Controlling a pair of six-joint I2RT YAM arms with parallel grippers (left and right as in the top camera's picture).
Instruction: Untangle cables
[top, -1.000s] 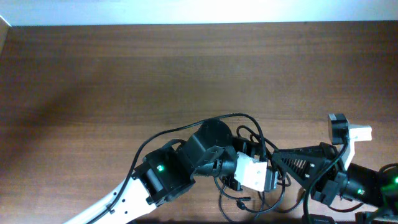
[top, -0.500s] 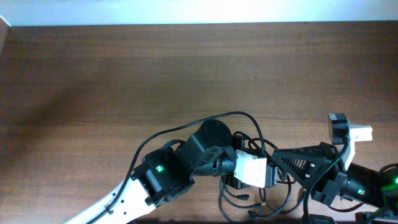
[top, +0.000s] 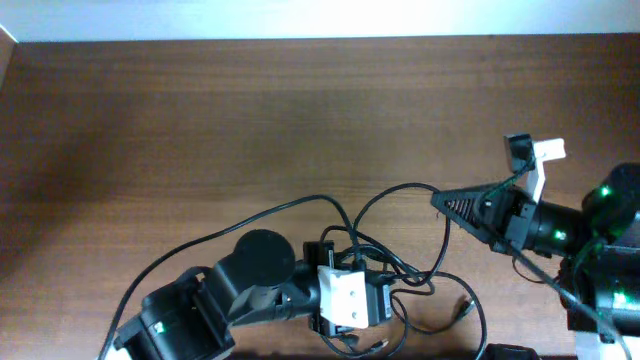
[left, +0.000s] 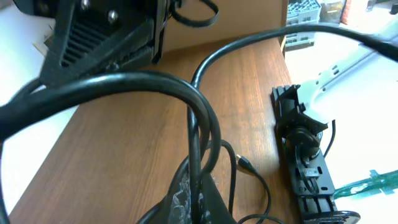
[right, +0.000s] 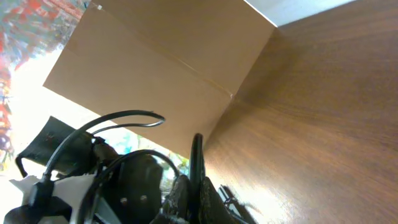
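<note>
overhead had left gripper (top: 386, 299) and right gripper (top: 441, 201) both clenched on the cables (top: 395, 190), so a slow spread looked best

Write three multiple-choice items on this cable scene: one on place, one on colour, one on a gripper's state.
1. In the overhead view, the thin black flexible cables lie: A top left; B bottom centre; C top right.
2. The wooden table is: A white; B grey; C dark brown.
3. The left gripper is: A shut on a cable; B open wide; C out of view.
B: the loops sit low in the middle. C: brown grain shows throughout. A: its wrist view shows a cable pinched.
</note>
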